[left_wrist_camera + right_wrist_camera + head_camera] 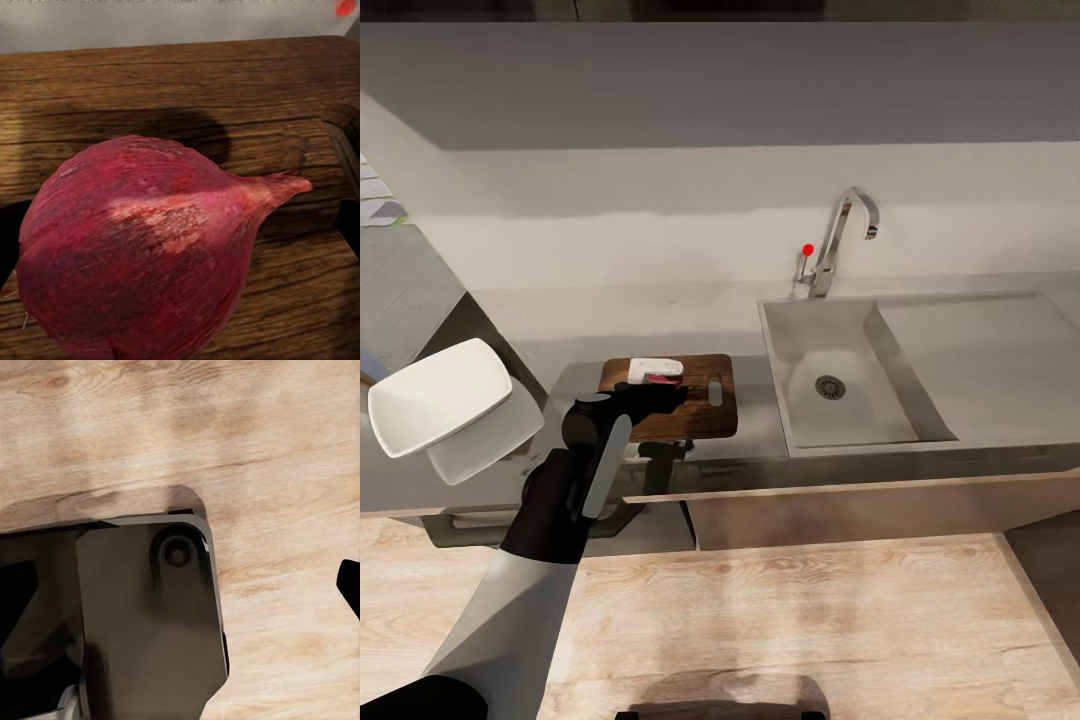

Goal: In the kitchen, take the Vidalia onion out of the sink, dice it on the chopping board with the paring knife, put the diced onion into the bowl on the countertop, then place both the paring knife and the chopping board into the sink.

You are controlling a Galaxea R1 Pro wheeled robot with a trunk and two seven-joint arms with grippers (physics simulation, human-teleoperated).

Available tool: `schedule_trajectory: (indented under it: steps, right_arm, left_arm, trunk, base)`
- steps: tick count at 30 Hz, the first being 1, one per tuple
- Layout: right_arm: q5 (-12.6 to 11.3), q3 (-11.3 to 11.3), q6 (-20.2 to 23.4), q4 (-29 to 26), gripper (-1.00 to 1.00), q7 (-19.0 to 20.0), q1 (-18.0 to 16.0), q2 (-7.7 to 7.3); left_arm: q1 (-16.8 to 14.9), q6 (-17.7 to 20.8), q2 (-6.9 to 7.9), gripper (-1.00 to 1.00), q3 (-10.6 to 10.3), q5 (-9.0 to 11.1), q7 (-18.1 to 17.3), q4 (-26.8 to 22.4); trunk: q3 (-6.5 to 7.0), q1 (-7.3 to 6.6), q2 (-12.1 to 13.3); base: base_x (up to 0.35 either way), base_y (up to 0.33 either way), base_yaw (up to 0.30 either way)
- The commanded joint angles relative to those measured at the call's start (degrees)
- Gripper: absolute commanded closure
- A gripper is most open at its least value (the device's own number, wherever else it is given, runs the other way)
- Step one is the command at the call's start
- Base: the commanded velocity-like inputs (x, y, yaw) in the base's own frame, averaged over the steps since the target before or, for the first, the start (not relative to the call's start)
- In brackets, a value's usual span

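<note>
Now, left pincer (660, 392): pinching the onion (142, 247), low over the chopping board (705, 415), for dicing.
Right pincer: state untellable.

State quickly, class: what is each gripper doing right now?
Left gripper: over the board, closed on the onion.
Right gripper: cannot be told; its wrist view shows the robot's base and wooden floor.

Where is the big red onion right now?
The onion is over the wooden chopping board, by the left claw. In the head view that board sits on the countertop, left of the sink and right of the white bowl.
</note>
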Motion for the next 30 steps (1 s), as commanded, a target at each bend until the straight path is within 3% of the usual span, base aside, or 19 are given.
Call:
schedule_trajectory:
  steps: [1, 15, 30]
  right_arm:
    - [0.59, -0.34, -0.12, -0.09, -1.00, 0.34, 0.00, 0.09]
    - [0.61, -0.34, -0.13, -0.09, -1.00, 0.38, 0.00, 0.09]
    - [0.59, -0.34, -0.12, -0.09, -1.00, 0.39, 0.00, 0.15]
  left_arm:
    - [-0.04, 0.22, 0.00, -1.00, -0.06, 0.61, 0.56, -0.06]
    - [-0.04, 0.22, 0.00, -1.00, 0.01, 0.61, 0.56, -0.20]
    - [-0.04, 0.22, 0.00, -1.00, 0.01, 0.61, 0.56, -1.15]
  trunk:
    - [-0.08, 0.03, -0.10]
    - [-0.03, 0.03, -0.10]
    - [1.23, 0.03, -0.10]
  base:
    - [0.000, 0.000, 0.000]
    - [0.000, 0.000, 0.000]
    - [0.000, 0.000, 0.000]
